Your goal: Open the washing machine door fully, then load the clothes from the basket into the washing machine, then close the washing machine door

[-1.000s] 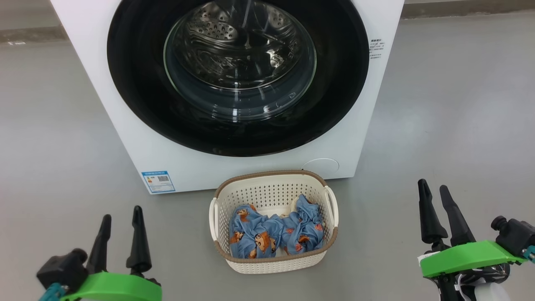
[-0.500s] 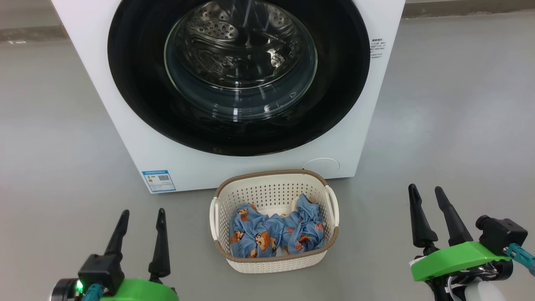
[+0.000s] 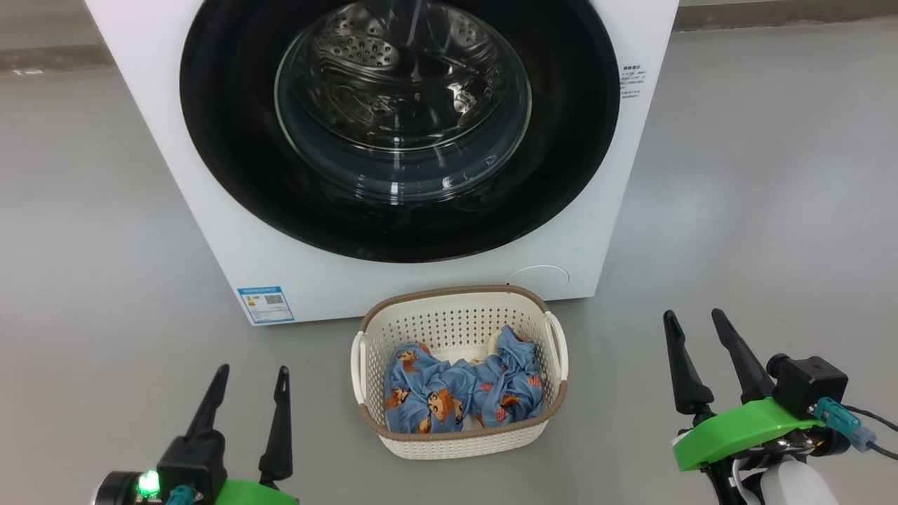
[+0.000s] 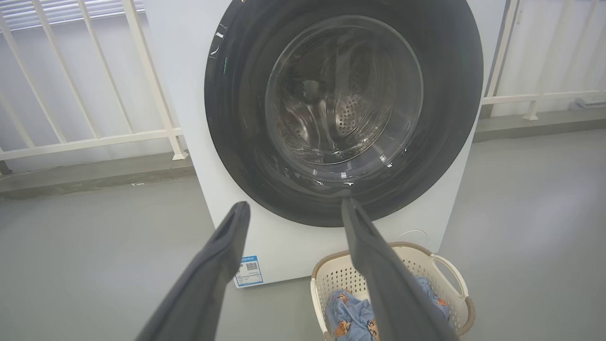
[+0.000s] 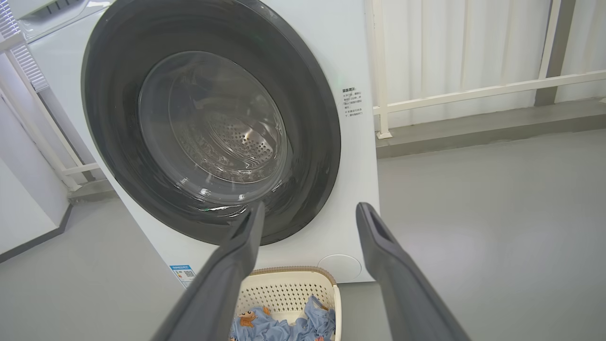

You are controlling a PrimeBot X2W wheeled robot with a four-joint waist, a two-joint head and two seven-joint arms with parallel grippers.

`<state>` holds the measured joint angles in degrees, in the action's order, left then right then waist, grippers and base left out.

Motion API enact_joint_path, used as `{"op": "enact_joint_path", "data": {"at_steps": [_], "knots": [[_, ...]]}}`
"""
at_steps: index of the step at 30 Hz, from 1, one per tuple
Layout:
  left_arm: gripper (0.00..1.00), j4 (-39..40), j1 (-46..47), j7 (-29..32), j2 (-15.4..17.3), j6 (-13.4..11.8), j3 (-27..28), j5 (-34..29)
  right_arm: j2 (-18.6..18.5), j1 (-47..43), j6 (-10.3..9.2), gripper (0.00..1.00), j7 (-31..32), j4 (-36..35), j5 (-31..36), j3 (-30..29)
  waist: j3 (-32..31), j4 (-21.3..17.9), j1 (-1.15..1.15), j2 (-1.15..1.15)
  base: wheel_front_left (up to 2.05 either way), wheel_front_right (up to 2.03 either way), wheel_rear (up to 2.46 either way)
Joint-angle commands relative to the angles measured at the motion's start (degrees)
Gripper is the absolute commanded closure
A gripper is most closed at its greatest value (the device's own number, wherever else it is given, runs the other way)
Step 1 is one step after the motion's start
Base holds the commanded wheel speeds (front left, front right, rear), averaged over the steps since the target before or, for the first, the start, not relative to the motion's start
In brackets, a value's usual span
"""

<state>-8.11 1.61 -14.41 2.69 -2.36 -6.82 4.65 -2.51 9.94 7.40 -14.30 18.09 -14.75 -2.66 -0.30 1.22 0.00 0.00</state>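
Observation:
The white washing machine stands ahead with its round black-rimmed door shut flat against the front; the steel drum shows through the glass. On the floor just before it sits the cream basket holding the blue bear-print clothes. My left gripper hovers low to the basket's left, open and holding nothing. To the basket's right my right gripper is likewise open and empty. Both wrist views face the door and the basket.
Grey floor spreads to both sides of the machine. A white railing and a low kerb run behind it. A blue label marks the machine's lower left front.
My left gripper has shifted right toward the basket and turned at the wrist. The right gripper has moved left and a little down. Door, basket and clothes are unchanged.

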Motion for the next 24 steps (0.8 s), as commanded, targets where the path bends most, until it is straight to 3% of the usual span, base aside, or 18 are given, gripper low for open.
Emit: {"op": "enact_joint_path", "data": {"at_steps": [1,24], "knots": [[0.0,0.7,2.1,-0.6,0.4,-0.2,1.9,-0.2,-0.4,2.7,0.09,0.0,-0.7,-0.9,0.6,1.5,0.0,-0.1,0.0,0.0,0.0,0.0,0.0],[0.0,-2.9,2.7,-0.6,0.2,0.4,2.1,0.7,-0.4,3.2,0.09,0.0,-0.7,1.6,-0.3,1.3,-0.1,0.0,0.0,0.0,0.0,0.0,0.0]]}}
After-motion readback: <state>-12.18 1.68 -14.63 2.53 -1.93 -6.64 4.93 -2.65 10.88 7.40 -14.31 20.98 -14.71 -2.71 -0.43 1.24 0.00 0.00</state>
